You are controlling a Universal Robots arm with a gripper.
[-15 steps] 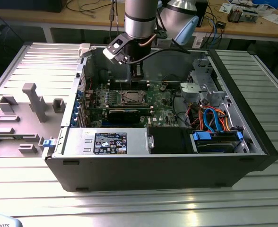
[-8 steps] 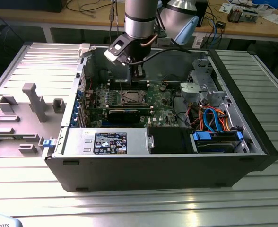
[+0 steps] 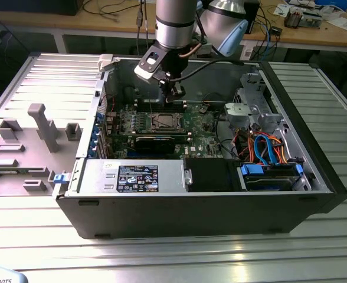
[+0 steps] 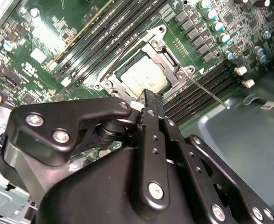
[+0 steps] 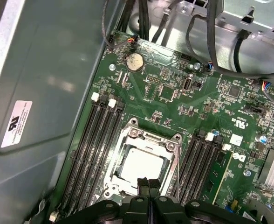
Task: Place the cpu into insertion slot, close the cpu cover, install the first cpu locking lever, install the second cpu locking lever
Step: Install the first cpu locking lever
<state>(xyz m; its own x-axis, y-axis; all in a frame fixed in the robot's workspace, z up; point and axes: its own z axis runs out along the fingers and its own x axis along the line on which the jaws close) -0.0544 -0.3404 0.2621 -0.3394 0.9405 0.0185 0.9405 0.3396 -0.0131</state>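
In the exterior view the hand (image 3: 173,100) hangs just above the cpu (image 3: 163,122), which sits in the insertion slot (image 3: 154,122). In the second wrist view its fingers (image 4: 152,108) are pinched narrow and empty, tips over the chip's near edge, and a thin locking lever (image 4: 208,92) angles away from the socket. In the first wrist view the cpu cover (image 5: 151,141) lies flat around the chip.

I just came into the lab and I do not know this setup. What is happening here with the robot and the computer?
A robot arm reaches into an open desktop computer case. Its gripper, fingers shut, hangs just above the processor socket on the motherboard. The cpu already sits in the insertion slot, and the cpu cover lies flat around it. One thin locking lever sticks out sideways over the memory slots, apparently not latched yet.
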